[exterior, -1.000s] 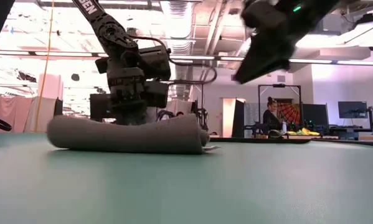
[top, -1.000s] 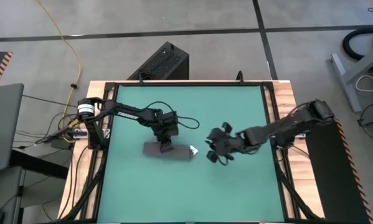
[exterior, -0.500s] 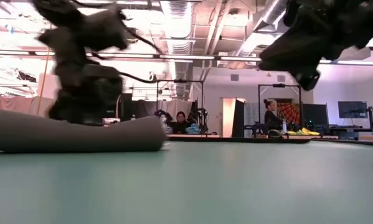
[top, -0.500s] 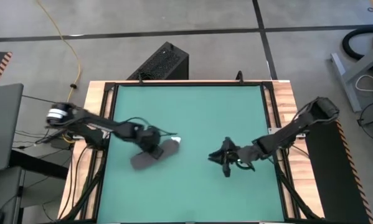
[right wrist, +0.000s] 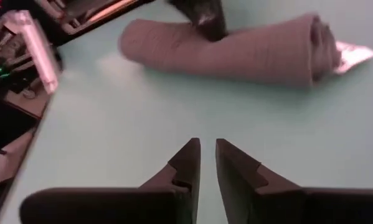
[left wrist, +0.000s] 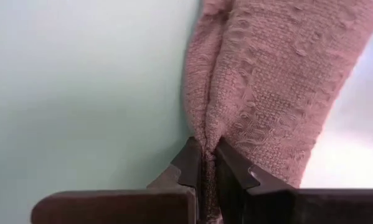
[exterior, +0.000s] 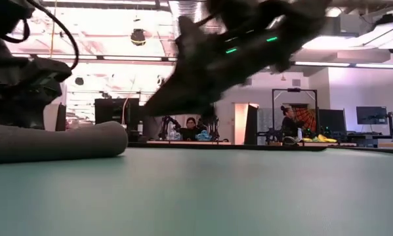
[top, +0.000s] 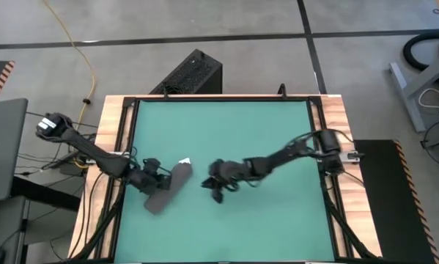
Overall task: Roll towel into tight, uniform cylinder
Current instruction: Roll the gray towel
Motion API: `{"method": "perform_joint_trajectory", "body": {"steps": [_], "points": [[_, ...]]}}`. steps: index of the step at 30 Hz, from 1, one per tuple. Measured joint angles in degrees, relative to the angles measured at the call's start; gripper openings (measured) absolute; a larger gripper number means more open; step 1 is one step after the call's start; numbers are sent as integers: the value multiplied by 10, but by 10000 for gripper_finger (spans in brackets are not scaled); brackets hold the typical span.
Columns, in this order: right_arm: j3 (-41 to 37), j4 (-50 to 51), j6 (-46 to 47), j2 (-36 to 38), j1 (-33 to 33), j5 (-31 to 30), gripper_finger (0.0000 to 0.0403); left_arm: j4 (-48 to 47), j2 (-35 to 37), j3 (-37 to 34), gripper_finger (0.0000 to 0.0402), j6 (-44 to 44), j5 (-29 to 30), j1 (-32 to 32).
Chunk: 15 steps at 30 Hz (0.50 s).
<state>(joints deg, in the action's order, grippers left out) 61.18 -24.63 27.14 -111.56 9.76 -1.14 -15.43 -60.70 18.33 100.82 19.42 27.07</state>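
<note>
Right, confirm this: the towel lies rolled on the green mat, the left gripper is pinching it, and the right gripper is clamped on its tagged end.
Not quite. The right gripper holds nothing: the right wrist view shows its fingers nearly together over bare mat, apart from the towel. The rest stands: the towel is rolled on the green mat, and the left gripper pinches it.

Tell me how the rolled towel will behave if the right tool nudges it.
The towel is soft cloth, so it would probably dent before it slides. It lies as a roll, so a side push may roll it or loosen it. The left tool, shut on a fold of it, would likely make it pivot there. The right tool is clear of it.
</note>
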Motion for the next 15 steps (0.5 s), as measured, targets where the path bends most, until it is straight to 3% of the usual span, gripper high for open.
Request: {"method": "perform_joint_trajectory", "body": {"steps": [7,11,15], "points": [[218,92,-37,-152,-68,107,60,-98,55,25,12,-72,54,9],[315,178,-46,-218,-85,115,51,-139,84,36,12,-128,73,9],[372,211,-52,-246,-96,116,44,-181,93,36,12,-167,44,9]]}}
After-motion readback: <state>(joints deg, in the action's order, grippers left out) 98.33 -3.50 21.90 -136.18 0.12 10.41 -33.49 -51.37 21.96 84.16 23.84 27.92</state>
